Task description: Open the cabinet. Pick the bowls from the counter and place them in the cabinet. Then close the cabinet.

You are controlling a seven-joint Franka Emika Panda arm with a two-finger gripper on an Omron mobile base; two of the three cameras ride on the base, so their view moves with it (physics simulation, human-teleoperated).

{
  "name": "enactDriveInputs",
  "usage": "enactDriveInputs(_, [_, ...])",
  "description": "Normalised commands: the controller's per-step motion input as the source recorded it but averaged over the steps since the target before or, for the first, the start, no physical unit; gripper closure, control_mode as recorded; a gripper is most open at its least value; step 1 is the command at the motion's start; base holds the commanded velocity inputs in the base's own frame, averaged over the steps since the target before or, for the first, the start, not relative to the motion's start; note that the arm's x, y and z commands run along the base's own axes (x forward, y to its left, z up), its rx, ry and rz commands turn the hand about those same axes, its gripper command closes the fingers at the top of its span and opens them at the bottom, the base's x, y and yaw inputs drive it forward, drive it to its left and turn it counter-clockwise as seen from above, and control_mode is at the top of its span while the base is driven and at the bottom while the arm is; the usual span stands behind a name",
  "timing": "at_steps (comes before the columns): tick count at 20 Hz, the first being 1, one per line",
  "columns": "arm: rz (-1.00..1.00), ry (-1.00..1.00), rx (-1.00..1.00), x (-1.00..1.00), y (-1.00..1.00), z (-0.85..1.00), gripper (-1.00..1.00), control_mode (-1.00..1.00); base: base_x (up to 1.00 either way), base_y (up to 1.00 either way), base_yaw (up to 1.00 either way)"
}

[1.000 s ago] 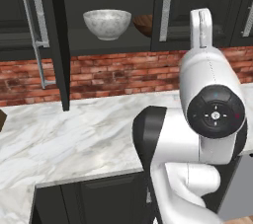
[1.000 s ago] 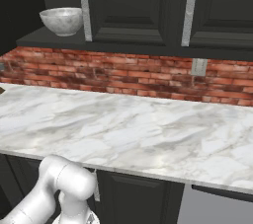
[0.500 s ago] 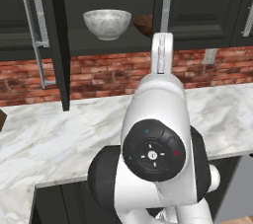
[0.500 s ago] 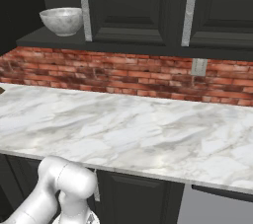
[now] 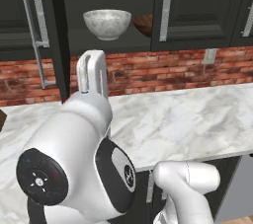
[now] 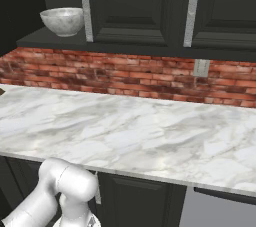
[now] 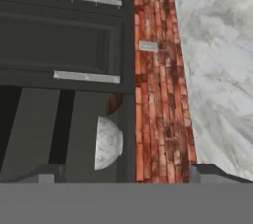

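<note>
The cabinet (image 5: pixel 202 1) is open on its left side: the left door (image 5: pixel 29 30) is swung out, w/ its silver handle (image 5: pixel 35 25) at the door's edge, while the right door (image 6: pixel 132 6) is shut. Both bowls sit on the dark shelf (image 6: pixel 40 38) inside. The marble bowl (image 5: pixel 107 23) stands upright near the shelf's front edge; the wood bowl (image 5: pixel 143 24) is just right of it, farther back, partly hidden by the right door, so contact between them can't be told. In the hand view the marble bowl (image 7: pixel 107 143) shows side-on w/ the wood bowl (image 7: pixel 113 103) peeking from behind the door.

The counter (image 6: pixel 130 131) runs below, against the brick wall (image 6: pixel 125 76), which carries an outlet (image 6: pixel 201 67).

The gripper (image 7: pixel 128 171) is in front of the cabinet, fingers (image 7: pixel 210 171) wide apart, nothing between them. The arm (image 5: pixel 74 164) rises over the counter's front edge.
</note>
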Motion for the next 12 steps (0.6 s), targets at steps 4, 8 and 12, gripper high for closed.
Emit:
enactDriveInputs(4, [0.0,0.0,0.0,0.33,1.0,-0.2,-1.0,-1.0,0.0,0.0,0.0])
enactDriveInputs(8, [0.0,0.0,0.0,0.23,0.99,-0.08,-1.0,-1.0,0.0,0.0,0.0])
enactDriveInputs(12, [0.0,0.0,0.0,0.23,0.87,0.0,-1.0,-1.0,0.0,0.0,0.0])
